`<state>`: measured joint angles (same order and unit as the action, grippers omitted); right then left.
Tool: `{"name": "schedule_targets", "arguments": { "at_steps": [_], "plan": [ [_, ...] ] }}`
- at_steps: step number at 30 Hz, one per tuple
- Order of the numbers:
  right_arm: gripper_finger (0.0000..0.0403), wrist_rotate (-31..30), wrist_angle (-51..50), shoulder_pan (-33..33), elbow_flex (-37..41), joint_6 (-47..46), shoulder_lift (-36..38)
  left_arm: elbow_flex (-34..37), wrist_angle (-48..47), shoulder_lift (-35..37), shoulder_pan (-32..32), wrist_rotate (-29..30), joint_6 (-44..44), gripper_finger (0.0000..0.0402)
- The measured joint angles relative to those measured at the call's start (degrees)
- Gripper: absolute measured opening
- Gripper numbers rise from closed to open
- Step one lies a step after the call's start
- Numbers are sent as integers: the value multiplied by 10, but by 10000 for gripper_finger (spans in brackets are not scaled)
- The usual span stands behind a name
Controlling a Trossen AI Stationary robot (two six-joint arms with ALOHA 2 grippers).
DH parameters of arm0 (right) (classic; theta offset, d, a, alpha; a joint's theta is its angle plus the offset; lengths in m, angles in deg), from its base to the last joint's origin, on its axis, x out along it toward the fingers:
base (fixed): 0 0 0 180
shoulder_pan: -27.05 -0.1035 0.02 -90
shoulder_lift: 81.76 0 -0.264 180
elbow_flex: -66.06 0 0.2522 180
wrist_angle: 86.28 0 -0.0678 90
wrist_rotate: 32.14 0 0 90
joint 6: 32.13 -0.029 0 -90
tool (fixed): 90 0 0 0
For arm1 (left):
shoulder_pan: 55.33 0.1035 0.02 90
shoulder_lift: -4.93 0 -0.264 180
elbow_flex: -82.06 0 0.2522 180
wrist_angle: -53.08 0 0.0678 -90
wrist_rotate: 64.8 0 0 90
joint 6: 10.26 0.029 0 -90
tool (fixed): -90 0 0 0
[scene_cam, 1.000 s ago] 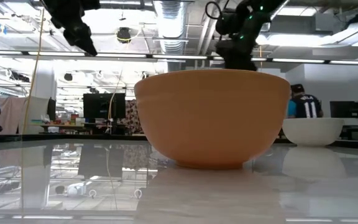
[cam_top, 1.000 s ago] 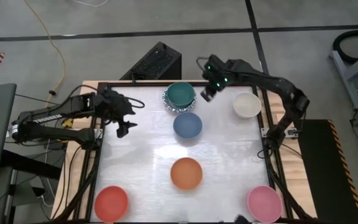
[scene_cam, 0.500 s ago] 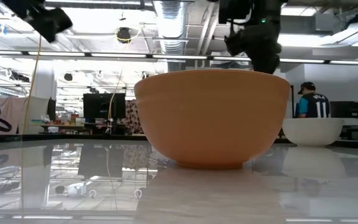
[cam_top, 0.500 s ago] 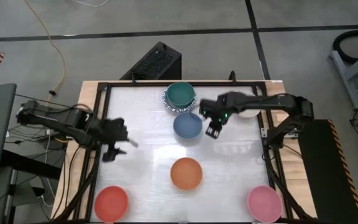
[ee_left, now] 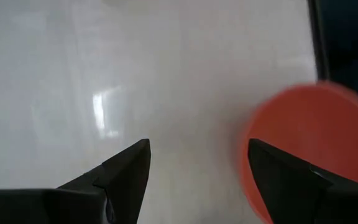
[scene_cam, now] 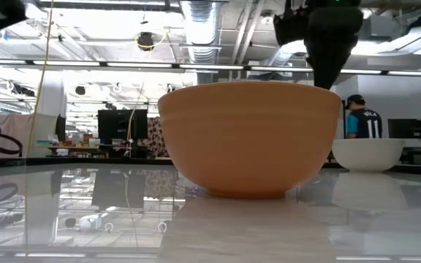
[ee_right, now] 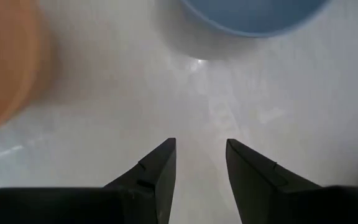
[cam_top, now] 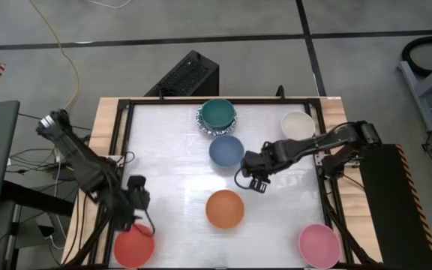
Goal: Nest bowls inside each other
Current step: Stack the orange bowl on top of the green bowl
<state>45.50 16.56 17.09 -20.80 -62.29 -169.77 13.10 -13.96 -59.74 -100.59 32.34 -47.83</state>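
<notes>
All the bowls sit upright, mouths up; being round, none has a long axis. The teal bowl (cam_top: 217,113) is nested in a white bowl with a blue-patterned rim (cam_top: 205,126) at the far middle of the table (cam_top: 171,165). The blue bowl (cam_top: 226,151) stands just nearer than that stack, the cream bowl (cam_top: 298,125) at the far right, the orange bowl (cam_top: 225,208) near the middle front, the red bowl (cam_top: 133,245) at the near left corner and the pink bowl (cam_top: 319,244) at the near right corner.

The left tool (cam_top: 136,212) hangs over the table's left edge, just above and beyond the red bowl. In the left wrist view its fingers (ee_left: 126,171) stand wide apart and hold nothing, with the red bowl (ee_left: 303,143) off to one side of the gap (its rim runs behind one finger).

The right tool (cam_top: 255,182) hovers over bare table between the blue bowl and the orange bowl, a little to the right of both. Its fingers (ee_right: 157,168) are parted by a narrow gap and empty; the right wrist view shows the blue bowl (ee_right: 253,12) ahead and the orange bowl (ee_right: 2,62) off to the side, neither touched.

In the low view the orange bowl (scene_cam: 249,139) fills the middle, the cream bowl (scene_cam: 368,153) behind it to the right, and a person (scene_cam: 362,120) stands in the room beyond.
</notes>
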Motion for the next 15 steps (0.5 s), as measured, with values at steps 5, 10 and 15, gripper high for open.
{"name": "schedule_targets", "arguments": {
  "at_steps": [5,10,15],
  "plan": [
    [159,-3,35,-17,0,0,0,0,1,-73,-50,-8,-13,258],
    [159,-3,60,-15,0,0,0,0,9,-129,-79,-8,-16,258],
    [159,-3,60,-10,0,0,0,0,26,-170,-94,-13,-32,258]
  ]
}}
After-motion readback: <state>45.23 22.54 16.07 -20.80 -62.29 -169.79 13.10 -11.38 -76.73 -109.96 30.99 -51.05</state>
